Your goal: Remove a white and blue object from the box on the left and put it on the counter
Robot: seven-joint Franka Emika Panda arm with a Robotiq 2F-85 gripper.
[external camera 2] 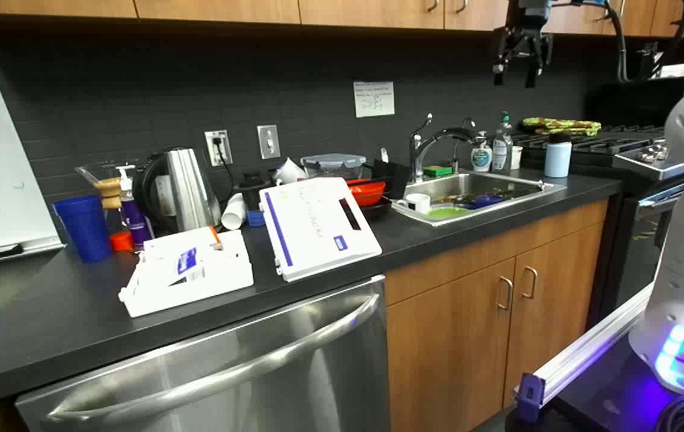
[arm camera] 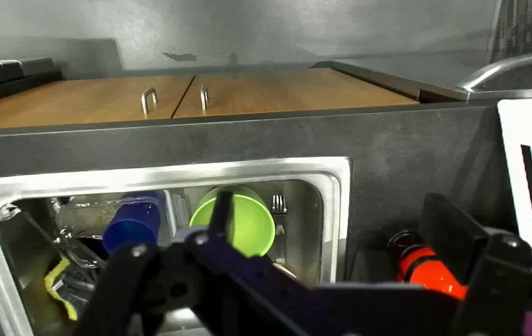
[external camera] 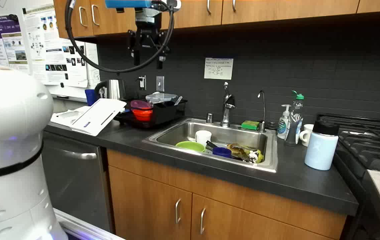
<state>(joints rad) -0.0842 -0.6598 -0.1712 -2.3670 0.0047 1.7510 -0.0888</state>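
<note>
The box [external camera 2: 144, 294] is a shallow open white case on the left of the dark counter [external camera 2: 72, 312]. A white object with a blue label [external camera 2: 186, 260] lies in it among other white contents. In an exterior view, the box [external camera: 64, 119] is partly hidden behind a tilted white panel [external camera: 100, 115]. My gripper [external camera: 148, 60] is open and empty, high above the counter and sink, well away from the box. It also shows in an exterior view [external camera 2: 515, 77]. In the wrist view, the fingers [arm camera: 331, 210] are wide apart above the sink's end; the box is out of view there.
The white panel [external camera 2: 318, 231] with a handle slot leans beside the box. A steel kettle [external camera 2: 189, 189], a blue cup [external camera 2: 83, 228] and a dish rack [external camera: 166, 113] stand behind. The sink [external camera: 163, 135] holds dishes. A light blue bottle [external camera: 321, 151] stands near the stove. Upper cabinets hang over the counter.
</note>
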